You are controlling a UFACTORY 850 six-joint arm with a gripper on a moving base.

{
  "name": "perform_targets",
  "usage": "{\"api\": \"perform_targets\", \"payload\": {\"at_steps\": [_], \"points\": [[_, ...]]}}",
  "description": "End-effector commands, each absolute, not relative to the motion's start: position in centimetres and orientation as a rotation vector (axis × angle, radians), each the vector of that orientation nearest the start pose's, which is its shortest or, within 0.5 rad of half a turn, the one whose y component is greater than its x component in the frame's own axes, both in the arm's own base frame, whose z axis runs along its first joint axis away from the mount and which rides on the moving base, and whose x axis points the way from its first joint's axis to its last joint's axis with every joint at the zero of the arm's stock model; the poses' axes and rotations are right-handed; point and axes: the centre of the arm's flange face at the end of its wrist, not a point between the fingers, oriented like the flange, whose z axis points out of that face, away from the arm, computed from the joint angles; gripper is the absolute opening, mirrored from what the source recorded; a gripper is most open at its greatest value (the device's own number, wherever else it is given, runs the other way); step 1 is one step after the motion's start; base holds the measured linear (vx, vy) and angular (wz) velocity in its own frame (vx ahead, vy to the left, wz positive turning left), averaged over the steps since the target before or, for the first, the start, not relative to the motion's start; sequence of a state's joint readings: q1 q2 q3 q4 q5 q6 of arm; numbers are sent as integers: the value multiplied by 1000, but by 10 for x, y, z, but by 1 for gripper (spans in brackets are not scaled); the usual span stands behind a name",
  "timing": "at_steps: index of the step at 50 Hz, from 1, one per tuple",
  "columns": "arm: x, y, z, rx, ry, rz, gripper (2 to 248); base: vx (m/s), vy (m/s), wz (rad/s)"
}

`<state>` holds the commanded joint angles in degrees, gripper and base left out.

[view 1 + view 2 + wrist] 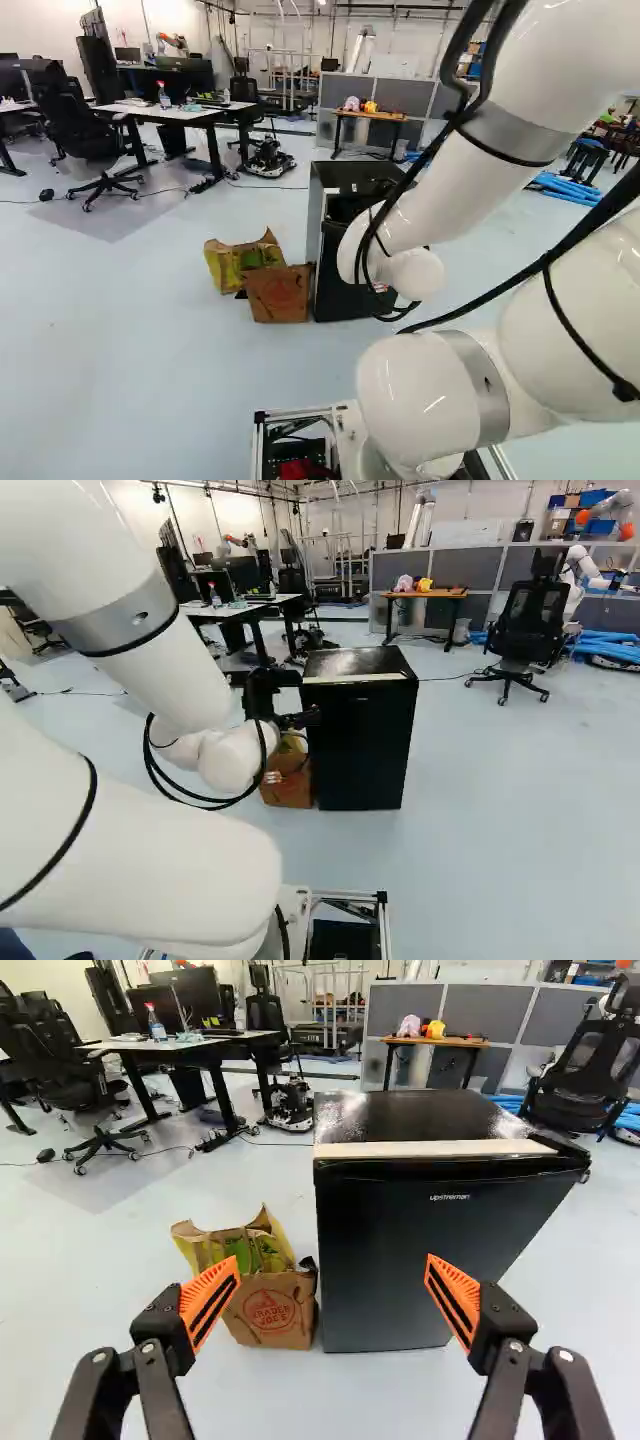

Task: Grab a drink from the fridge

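In the right base view my gripper (pixel 305 718) is at the near left side of the small black fridge (pixel 362 745), its fingers partly hard to make out against it. In the wrist view the gripper (pixel 330 1292) stands wide open with nothing between its orange pads, facing the fridge (pixel 420 1250) ahead, a gap remaining to its front. The fridge door is closed, with a pale strip along its upper edge, so the inside and any drink are hidden. The left base view shows the fridge (pixel 345 178) partly behind my arm.
Two paper bags, a brown one (pixel 272 1310) and a yellow-brown one (pixel 240 258), stand on the floor against the fridge's side. Farther off are a white desk (pixel 170 112), office chairs (pixel 520 630), a small wooden table (pixel 435 1042) and grey partitions (pixel 500 568). Another robot (pixel 580 570) stands far back.
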<state>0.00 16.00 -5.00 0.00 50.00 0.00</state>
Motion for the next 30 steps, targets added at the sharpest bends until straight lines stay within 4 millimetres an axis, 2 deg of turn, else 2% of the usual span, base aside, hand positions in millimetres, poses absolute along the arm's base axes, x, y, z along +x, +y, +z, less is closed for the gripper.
{"api": "perform_targets", "payload": {"at_steps": [14, 30], "points": [[270, 0, 366, -2558, 0, -1824, 247, 43, -60, 19], [270, 0, 366, -2558, 0, -1824, 247, 30, -28, 101]]}}
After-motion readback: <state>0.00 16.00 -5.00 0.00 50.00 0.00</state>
